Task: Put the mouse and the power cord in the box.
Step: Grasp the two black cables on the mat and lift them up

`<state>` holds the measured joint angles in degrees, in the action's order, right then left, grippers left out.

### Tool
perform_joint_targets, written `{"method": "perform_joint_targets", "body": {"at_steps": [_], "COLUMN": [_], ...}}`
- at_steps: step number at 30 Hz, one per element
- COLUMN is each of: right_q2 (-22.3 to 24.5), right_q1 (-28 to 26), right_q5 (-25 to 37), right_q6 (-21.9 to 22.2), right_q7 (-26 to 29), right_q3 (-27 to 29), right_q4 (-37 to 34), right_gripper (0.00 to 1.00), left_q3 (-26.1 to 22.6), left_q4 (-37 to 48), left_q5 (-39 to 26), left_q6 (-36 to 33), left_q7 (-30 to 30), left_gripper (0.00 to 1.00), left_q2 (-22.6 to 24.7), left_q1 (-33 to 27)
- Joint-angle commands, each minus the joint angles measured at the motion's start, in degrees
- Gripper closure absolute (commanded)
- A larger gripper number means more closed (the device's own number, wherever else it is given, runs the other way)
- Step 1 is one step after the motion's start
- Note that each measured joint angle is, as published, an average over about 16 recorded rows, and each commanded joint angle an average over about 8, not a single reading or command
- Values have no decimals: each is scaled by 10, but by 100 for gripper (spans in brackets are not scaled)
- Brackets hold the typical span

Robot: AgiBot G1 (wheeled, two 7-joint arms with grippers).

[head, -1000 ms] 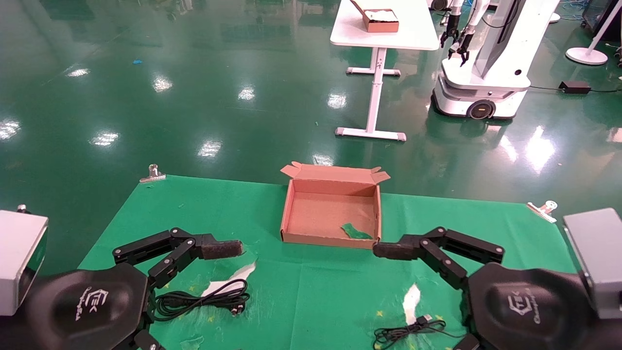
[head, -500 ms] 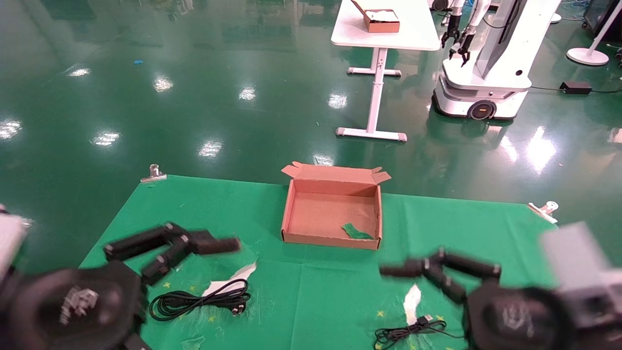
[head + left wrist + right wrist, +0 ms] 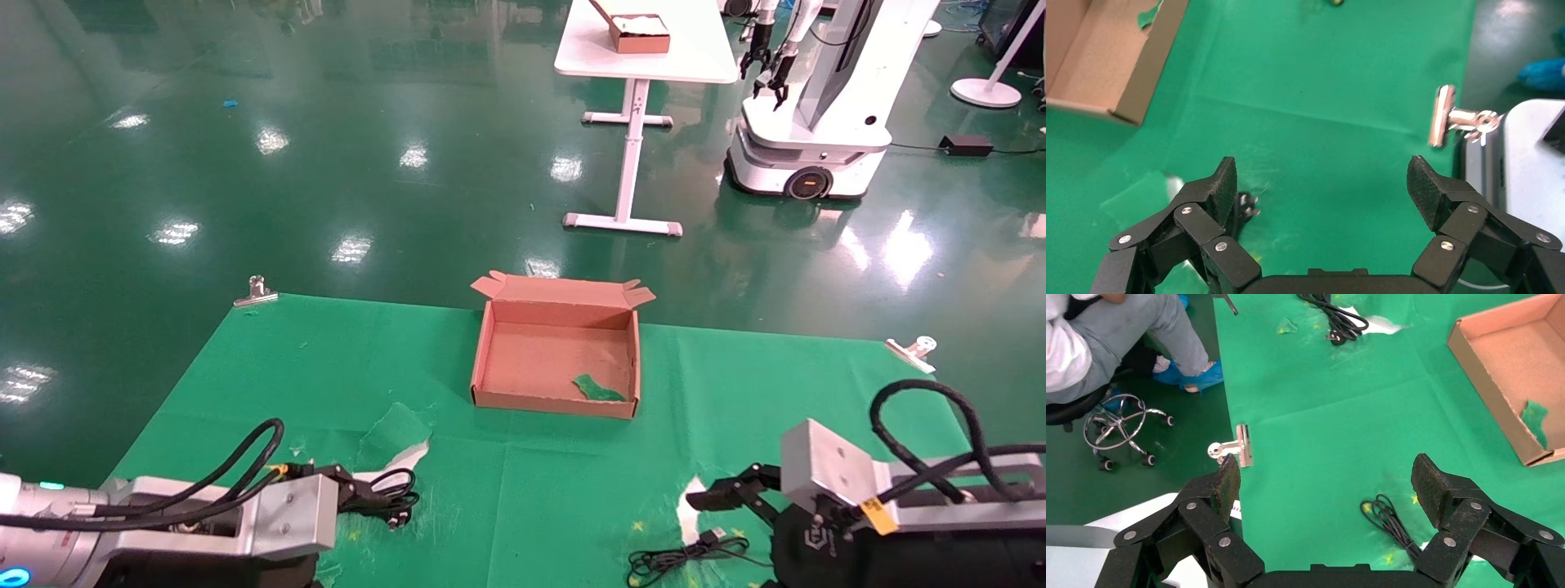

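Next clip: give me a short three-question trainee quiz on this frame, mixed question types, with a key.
1. True or false: the box already holds the power cord.
2. Which gripper is nearer the power cord? A) left gripper B) right gripper
3. Fill in: both grippers' jaws stand ____.

Key:
1. False; the box holds only a green scrap.
2. A
3. open
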<state>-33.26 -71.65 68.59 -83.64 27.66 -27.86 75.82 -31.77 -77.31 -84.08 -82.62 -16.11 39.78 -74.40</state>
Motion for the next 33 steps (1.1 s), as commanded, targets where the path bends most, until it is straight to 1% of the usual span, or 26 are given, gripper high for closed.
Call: {"method": "perform_joint_targets", "body": {"at_steps": [1, 6, 8, 12, 17, 22, 26, 33], "right_q2": [-4, -5, -5, -3, 2, 8, 12, 17], "right_q1": [-9, -8, -7, -3, 9, 15, 17, 28], "right_q5": [16, 14, 12, 9, 1, -1, -2, -5], "right_q6": [0, 0, 0, 0, 4, 7, 8, 12], "right_q7": [9, 7, 6, 4, 2, 5, 7, 9], "right_q3": [-7, -6, -6, -5, -2, -1, 0, 0], "right_q4": [0, -2, -3, -4, -2, 1, 3, 5], "right_gripper": [0, 0, 0, 0, 0, 0, 0, 0], "left_q3": [-11, -11, -15, -36, -74, -105, -120, -132], "left_q4": [-1, 3, 8, 23, 54, 95, 130, 165], "left_q5": [-25, -30, -44, -120, -249, -355, -402, -438], "left_q6": [3, 4, 10, 39, 85, 121, 141, 162], "left_q7": [-9, -7, -11, -45, -114, -154, -167, -165], "left_gripper": [0, 0, 0, 0, 0, 0, 0, 0], "left_q2": [11, 11, 13, 37, 92, 146, 174, 195], "left_q1": [-12, -11, -10, -18, -35, -49, -56, -62]}}
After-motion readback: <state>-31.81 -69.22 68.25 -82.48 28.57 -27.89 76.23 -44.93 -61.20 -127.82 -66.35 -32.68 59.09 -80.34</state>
